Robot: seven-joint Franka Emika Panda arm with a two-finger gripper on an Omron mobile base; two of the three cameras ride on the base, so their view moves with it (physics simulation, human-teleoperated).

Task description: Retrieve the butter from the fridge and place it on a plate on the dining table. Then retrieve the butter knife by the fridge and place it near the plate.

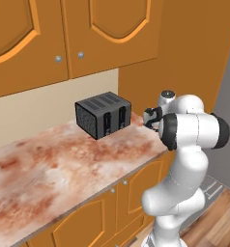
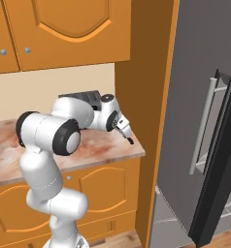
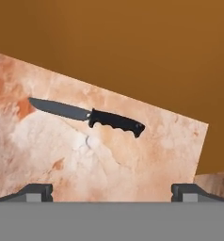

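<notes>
Step in hand appears to be the second retrieval: fetching the butter knife (image 3: 88, 115). It lies flat on the marbled counter (image 3: 48, 155), near the end corner by the orange panel beside the fridge (image 2: 195, 97), blade toward the counter's interior, handle toward the front edge. The hand (image 2: 125, 134) hovers above that corner, fingers spread wide, holding nothing. Next move calls for descending, straddling the dark handle, then closing.

Below my hand runs the marbled counter (image 1: 54, 164), pinkish-brown and cream, on orange cabinets. A black toaster (image 1: 103, 115) stands at its far side by the wall. The butter knife (image 3: 88, 115) lies flat near the counter's right end.
</notes>
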